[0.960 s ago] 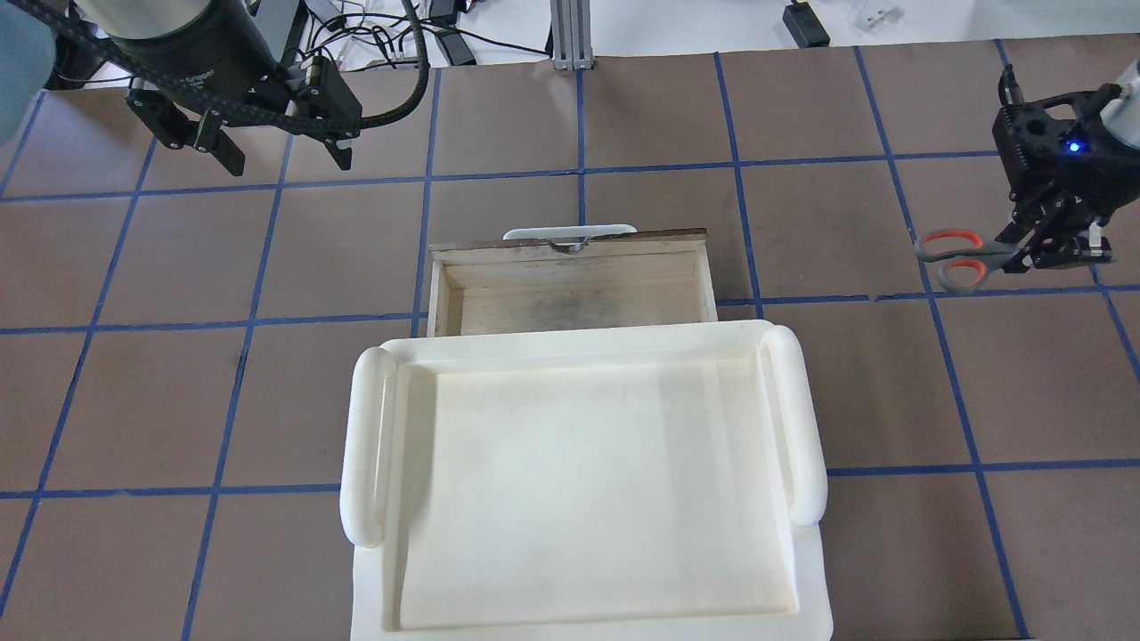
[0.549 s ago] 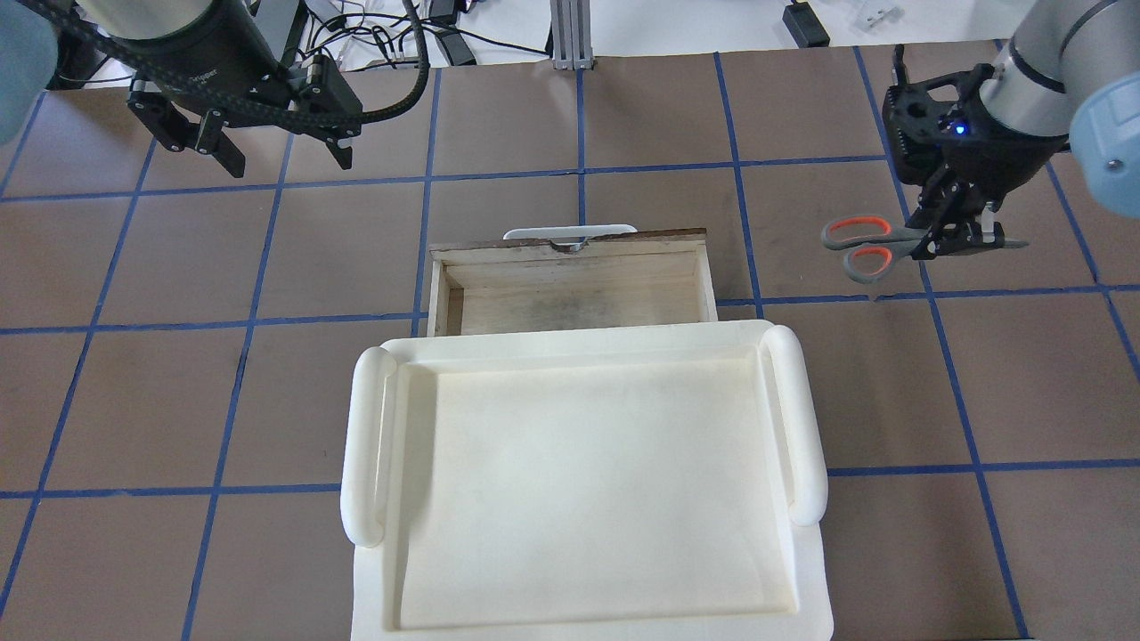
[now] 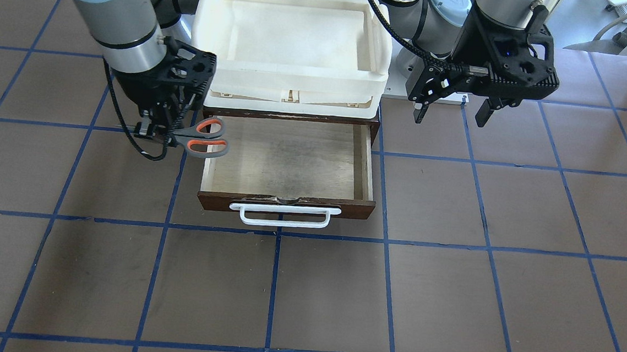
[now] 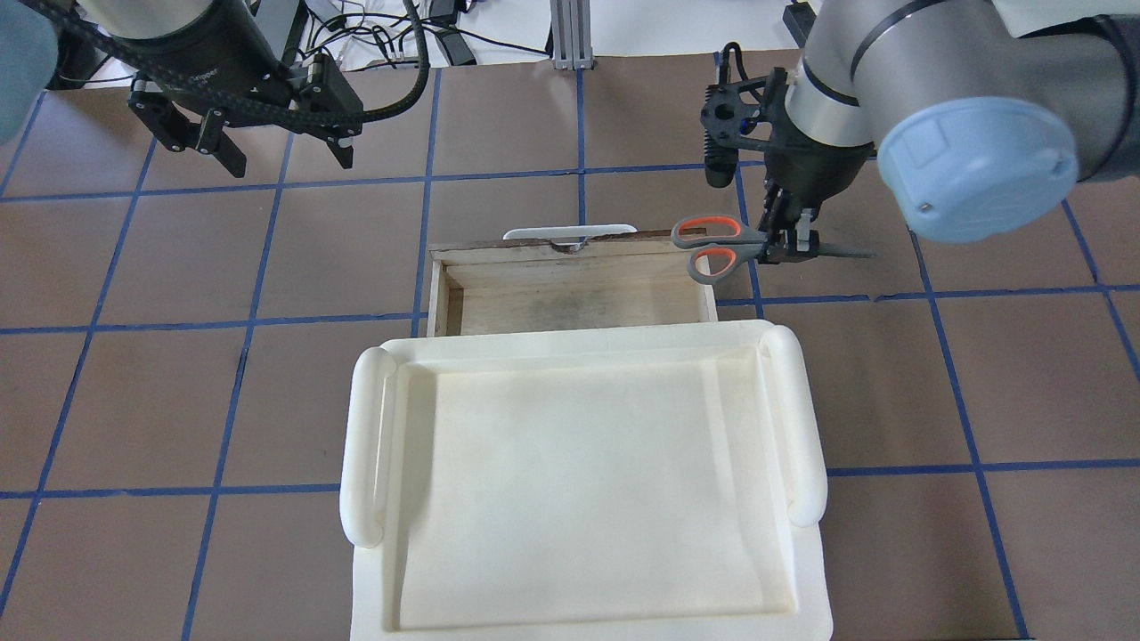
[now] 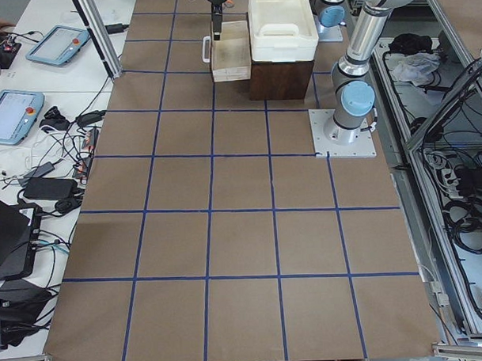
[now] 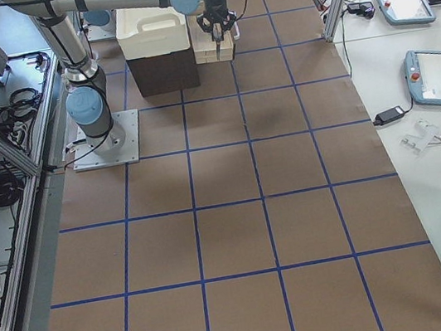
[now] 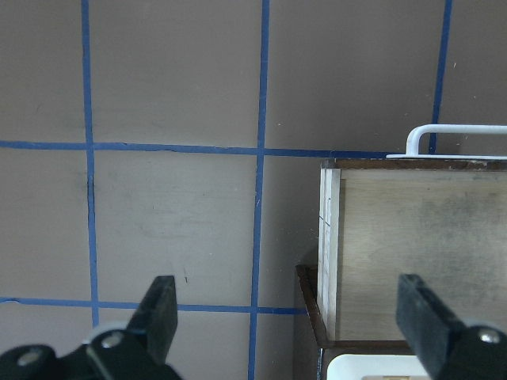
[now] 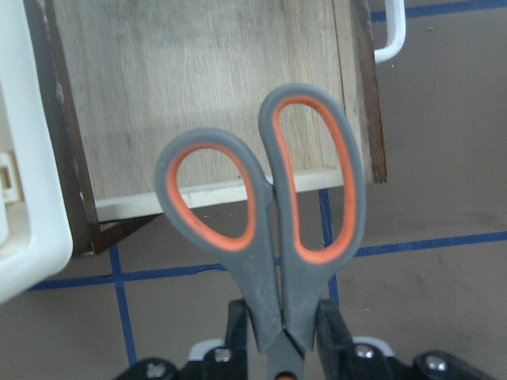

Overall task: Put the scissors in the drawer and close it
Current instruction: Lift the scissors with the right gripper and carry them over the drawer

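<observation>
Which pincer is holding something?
The right pincer, shut on the scissors at the drawer's edge; the left pincer is open and empty.

I've brought the right gripper in from the far right edge of the table. A second ago it hung well apart from the drawer, and now it sits just beside the drawer's right wall. The scissors rode along in its grip, and their grey handles now hang over that wall. The right arm has swung into the overhead view too, blue-capped joint and all.
</observation>
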